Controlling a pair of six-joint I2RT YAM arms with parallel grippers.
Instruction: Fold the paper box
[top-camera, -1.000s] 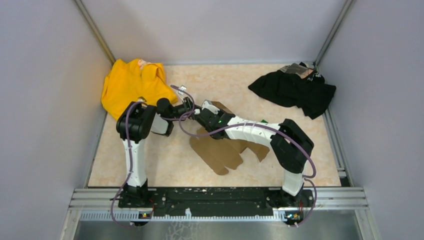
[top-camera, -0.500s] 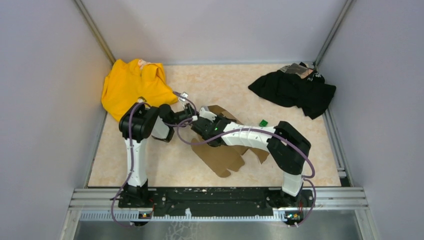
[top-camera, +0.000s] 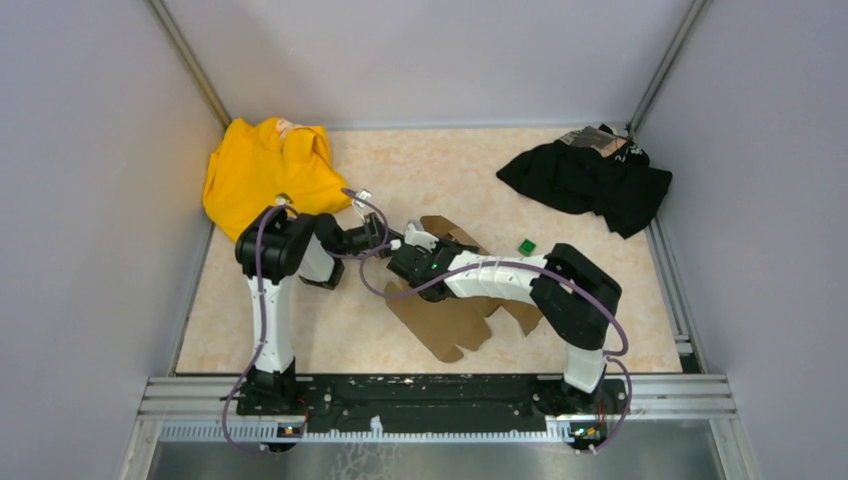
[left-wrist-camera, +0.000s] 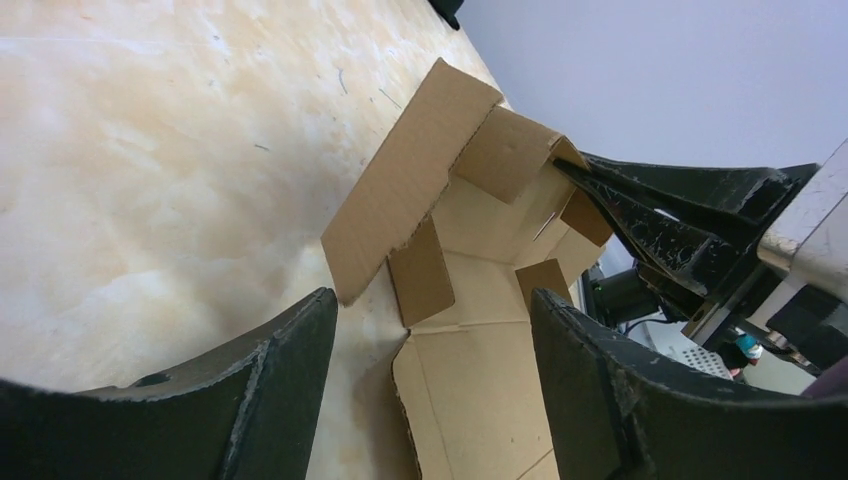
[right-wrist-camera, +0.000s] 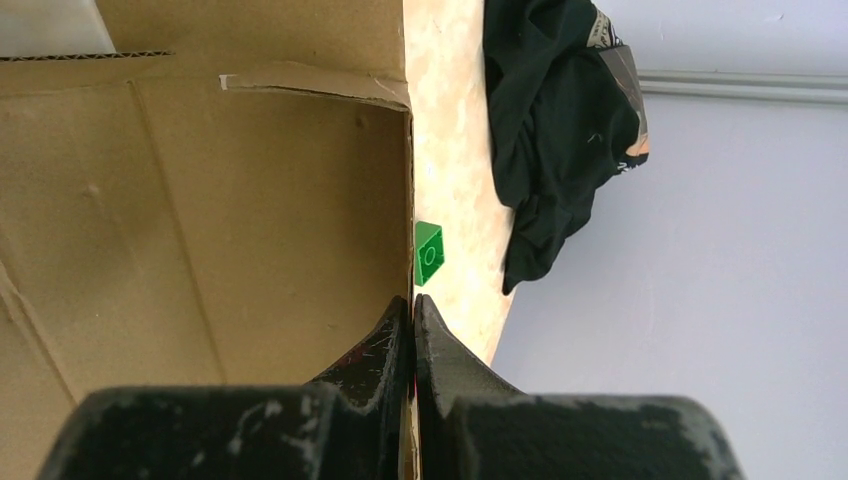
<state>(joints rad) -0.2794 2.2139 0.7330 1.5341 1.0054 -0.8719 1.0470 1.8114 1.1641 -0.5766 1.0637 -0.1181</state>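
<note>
- The flat brown die-cut cardboard paper box (top-camera: 445, 320) lies mid-counter, between the two arms. Most of the sheet is still flat, and one far panel with its flaps is tilted up off the beige marbled counter (top-camera: 450, 165).
- The right gripper (right-wrist-camera: 412, 305) is clenched. The raised panel's edge runs straight into the seam between its fingers, so it appears to be pinching that panel and holding it up.
- The left gripper (left-wrist-camera: 435, 300) is released, its jaws spread wide. It faces the lifted panel from the left and touches nothing.
- Over the last second the right wrist has drawn nearer and lower, taking the panel with it. The sheet's near corner has slid slightly towards the arm bases.
- That shift has uncovered a small green cube (top-camera: 525, 245), which sits on the counter just beside the box's right edge.
- The left gripper has dropped a little towards the fold.
- By my reading several creases are already bent. No wall stands by itself, and the open left gripper looks placed to brace or take a flap.
- The crumpled yellow cloth (top-camera: 265, 170) and the black cloth (top-camera: 590, 180) lie well apart at the far corners.
</note>
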